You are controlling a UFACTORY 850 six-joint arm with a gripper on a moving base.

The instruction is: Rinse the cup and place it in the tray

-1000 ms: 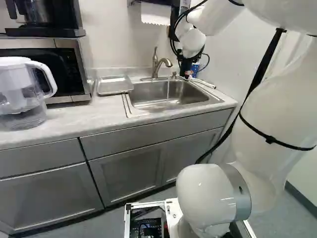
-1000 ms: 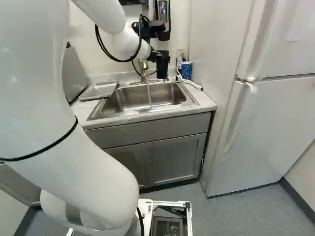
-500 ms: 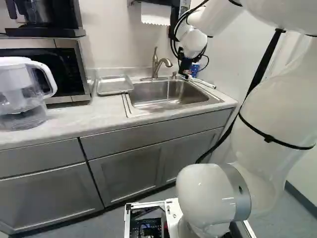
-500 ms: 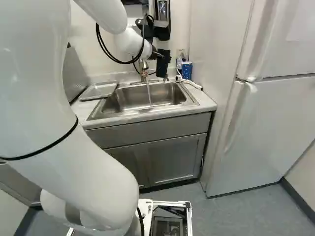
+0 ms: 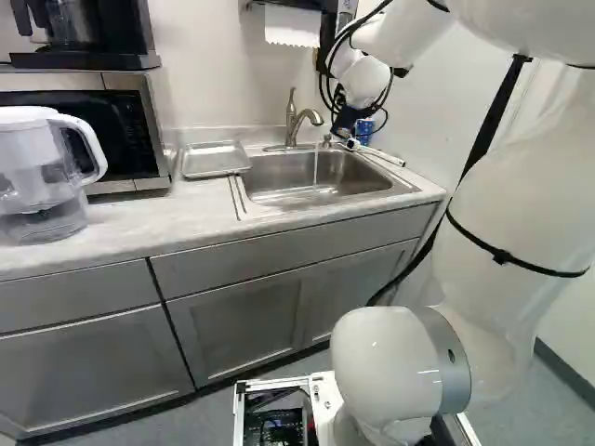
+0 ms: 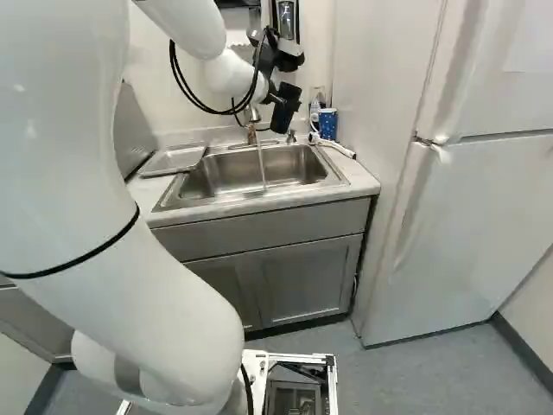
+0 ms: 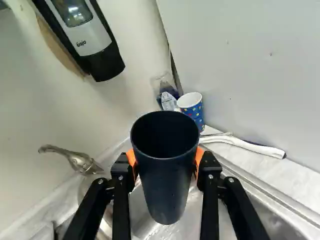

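Water (image 6: 262,164) runs from the faucet (image 5: 295,121) into the sink (image 6: 225,173), just above the centre of the left base view. Near the top centre of the right base view, my hand (image 6: 275,97) grips the dark cup (image 7: 167,175) from two sides, its mouth facing back toward my wrist. I have it tilted above the sink's far side, right of the stream. The tray (image 5: 216,160) rests on the counter (image 5: 121,223) left of the sink, and a blue patterned cup (image 6: 327,124) stands beyond mine
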